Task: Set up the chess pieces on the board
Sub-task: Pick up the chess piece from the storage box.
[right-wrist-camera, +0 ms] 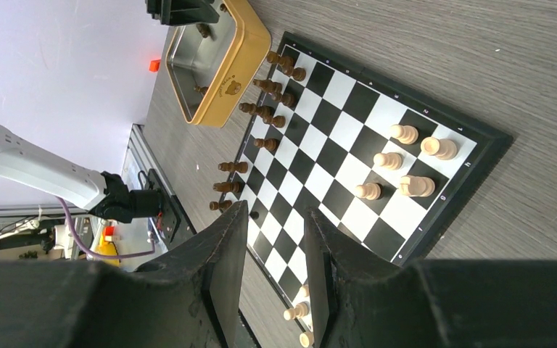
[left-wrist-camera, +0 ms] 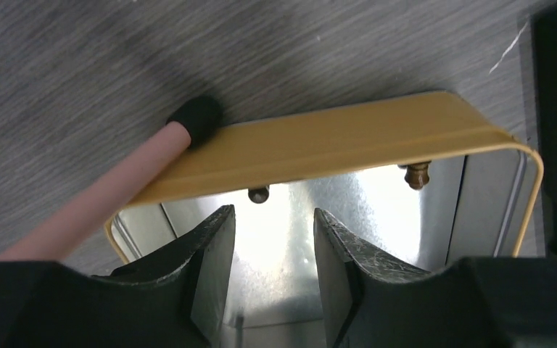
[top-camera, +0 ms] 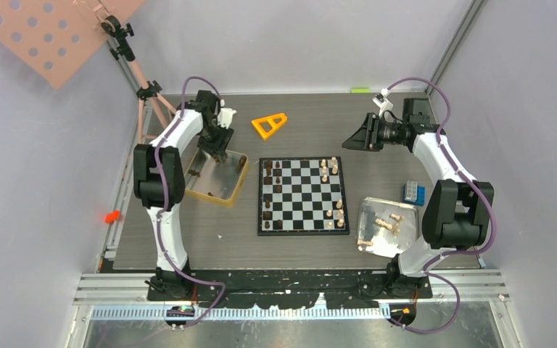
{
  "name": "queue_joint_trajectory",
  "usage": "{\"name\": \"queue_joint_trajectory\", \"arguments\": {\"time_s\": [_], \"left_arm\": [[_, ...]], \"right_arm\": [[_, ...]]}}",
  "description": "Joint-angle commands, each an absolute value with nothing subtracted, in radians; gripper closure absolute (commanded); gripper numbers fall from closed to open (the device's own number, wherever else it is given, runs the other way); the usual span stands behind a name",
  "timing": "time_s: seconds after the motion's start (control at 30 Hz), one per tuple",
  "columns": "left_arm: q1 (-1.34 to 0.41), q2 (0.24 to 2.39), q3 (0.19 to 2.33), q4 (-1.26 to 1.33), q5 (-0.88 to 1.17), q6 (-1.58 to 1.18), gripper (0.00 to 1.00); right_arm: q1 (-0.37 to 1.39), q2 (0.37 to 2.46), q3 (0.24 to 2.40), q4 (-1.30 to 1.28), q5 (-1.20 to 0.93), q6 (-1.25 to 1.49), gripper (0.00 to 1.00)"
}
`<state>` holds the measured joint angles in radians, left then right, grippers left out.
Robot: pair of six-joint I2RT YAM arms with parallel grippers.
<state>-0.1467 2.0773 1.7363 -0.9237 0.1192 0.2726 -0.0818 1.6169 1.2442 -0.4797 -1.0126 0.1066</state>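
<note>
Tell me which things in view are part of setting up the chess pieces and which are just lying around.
Job: board, dark chess pieces, pale chess pieces, gold tin and silver tray holding unplaced pieces.
Lying about: orange triangle, blue brick, small red block.

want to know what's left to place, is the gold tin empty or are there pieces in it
Not empty: the left wrist view shows two dark pieces inside the tin, by its wall.

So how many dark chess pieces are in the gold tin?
At least 4 dark pieces, among them one mid-wall in the gold tin, one toward its corner nearer the board; the left claw may hide others.
</note>
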Motion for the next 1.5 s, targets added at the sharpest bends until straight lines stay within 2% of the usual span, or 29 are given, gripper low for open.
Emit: {"name": "queue_joint_trajectory", "arguments": {"time_s": [0.0, 0.53, 0.93, 1.23, 1.33, 1.47], "left_arm": [[-0.140, 2.099, 1.744, -0.837, 0.154, 0.251, 0.53], [-0.128, 2.105, 1.717, -0.855, 0.161, 0.249, 0.65], [-0.125, 2.021, 1.717, -0.880, 0.169, 0.253, 0.90], [-0.149, 1.834, 1.629, -0.938, 0.311, 0.286, 0.91], [-0.222, 1.774, 1.598, -0.960, 0.394, 0.314, 0.91], [-0.375, 1.734, 1.565, -0.966, 0.402, 0.354, 0.92]], "right_arm": [[-0.084, 1.618, 1.259, -0.475, -1.021, 0.088, 0.60], [-0.084, 1.630, 1.265, -0.485, -1.024, 0.078, 0.60], [-0.084, 1.631, 1.265, -0.488, -1.026, 0.078, 0.61], [-0.084, 1.627, 1.266, -0.489, -1.026, 0.077, 0.61], [-0.084, 1.629, 1.267, -0.489, -1.025, 0.077, 0.61], [-0.084, 1.628, 1.267, -0.490, -1.024, 0.076, 0.62]]}}
